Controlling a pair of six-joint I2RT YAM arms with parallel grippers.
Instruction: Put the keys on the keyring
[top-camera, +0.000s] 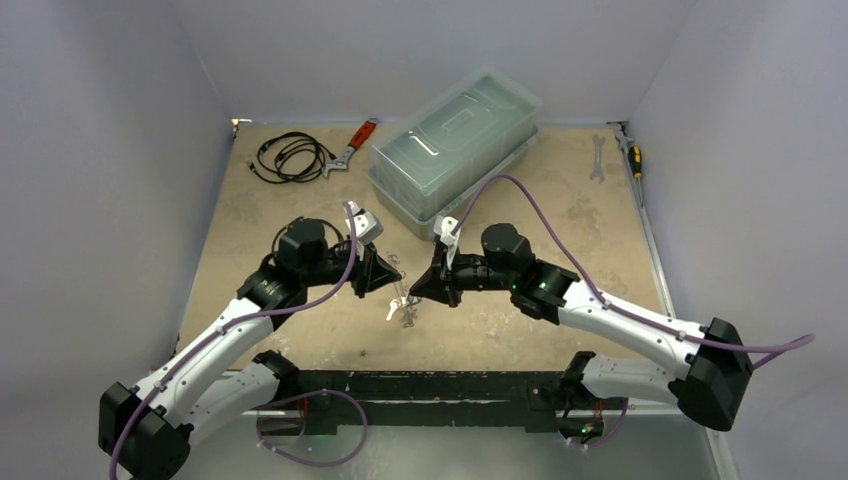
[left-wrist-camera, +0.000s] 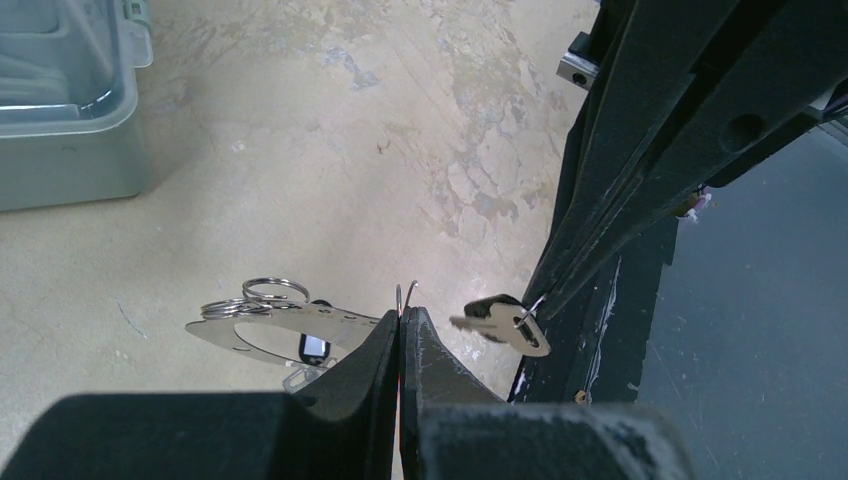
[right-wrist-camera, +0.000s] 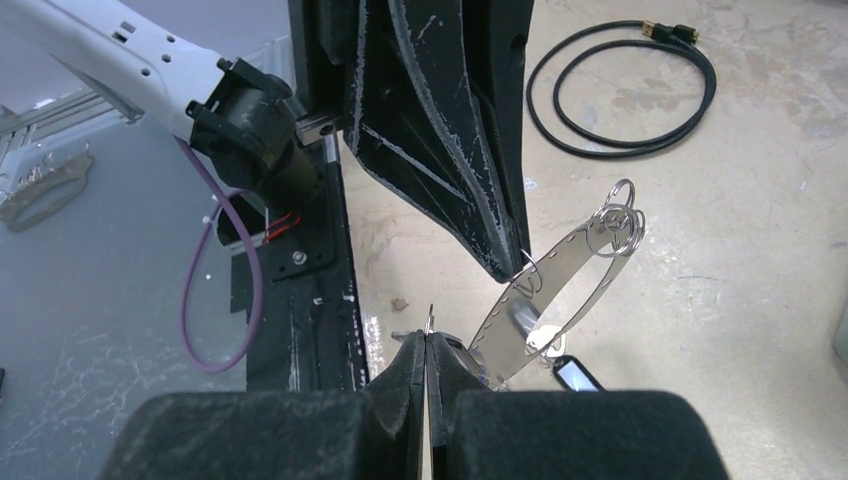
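Left fingers (left-wrist-camera: 372, 355) pinched a wire loop on the keyring (left-wrist-camera: 300, 322); right fingers (right-wrist-camera: 405, 370) pinched the ring of a key (left-wrist-camera: 502, 327).

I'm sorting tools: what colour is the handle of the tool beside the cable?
Red handle; top view shows it best.

A beige, mottled tabletop (top-camera: 480, 340) is seen. At back ctr a clear lidded plastic box (top-camera: 455, 140) is set. Back L: a coiled black cable (top-camera: 290, 157) w/ a red-handled tool (top-camera: 350, 148) just beside. Back R: a spanner (top-camera: 598, 158) and screwdriver (top-camera: 633, 155). Mid-table, keys (top-camera: 403, 312); held above it, not resting on it.
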